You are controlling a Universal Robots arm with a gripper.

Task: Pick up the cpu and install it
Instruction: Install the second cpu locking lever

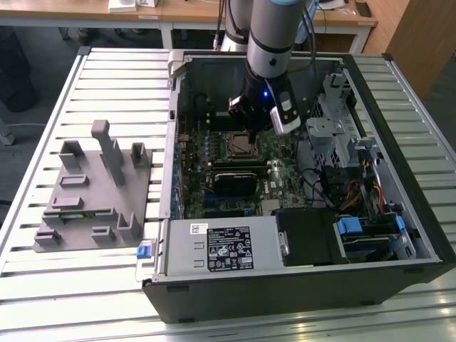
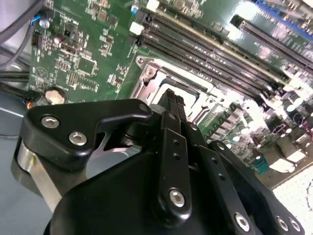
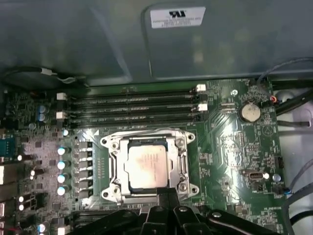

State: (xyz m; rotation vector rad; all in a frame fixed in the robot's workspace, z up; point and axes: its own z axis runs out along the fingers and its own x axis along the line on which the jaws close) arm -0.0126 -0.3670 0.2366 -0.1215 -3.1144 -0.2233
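Already the cpu [image 3: 146, 166] lies flat in the motherboard socket [image 3: 110, 169], framed by the metal bracket so it sits square. Just above it hangs the gripper [image 2: 172, 100], its fingers [image 2: 169, 125] pressed together and holding nothing, inside the computer case [image 1: 399, 107]

Matt silver metal cpu [image 3: 146, 164]

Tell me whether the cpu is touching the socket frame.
Touching. In the first wrist view the cpu lies flat inside the socket frame, with no gap along its visible edges. The gripper stands at the frame's near edge.
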